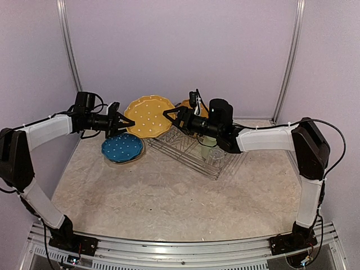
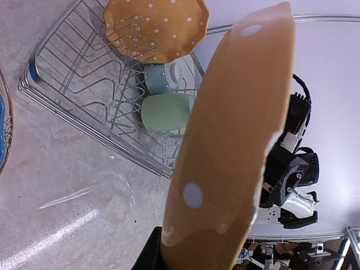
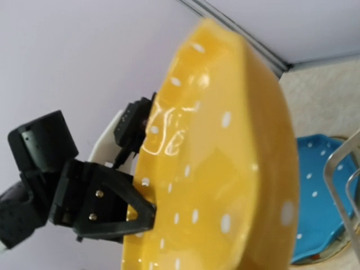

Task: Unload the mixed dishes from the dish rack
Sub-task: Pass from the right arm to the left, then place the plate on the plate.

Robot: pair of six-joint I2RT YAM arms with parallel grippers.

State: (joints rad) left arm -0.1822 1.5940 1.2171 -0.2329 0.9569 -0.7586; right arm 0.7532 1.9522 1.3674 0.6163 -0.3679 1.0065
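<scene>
An orange white-dotted scalloped plate (image 1: 149, 115) hangs on edge in the air between both arms, left of the dish rack (image 1: 222, 167). My left gripper (image 1: 128, 122) is shut on its left rim; one black finger (image 2: 147, 253) presses the plate (image 2: 230, 140). My right gripper (image 1: 169, 116) sits at the right rim with its jaws apart. In the right wrist view the plate (image 3: 225, 169) fills the middle of the frame. A second orange plate (image 2: 154, 28), a light-blue bowl (image 2: 163, 77), a pale green mug (image 2: 167, 111) and a clear glass (image 1: 216, 154) stand in the rack (image 2: 67, 112).
A blue white-dotted plate (image 1: 122, 147) lies on the table left of the rack, below the left gripper, also visible as the blue plate (image 3: 318, 197). Purple walls close in the back and both sides.
</scene>
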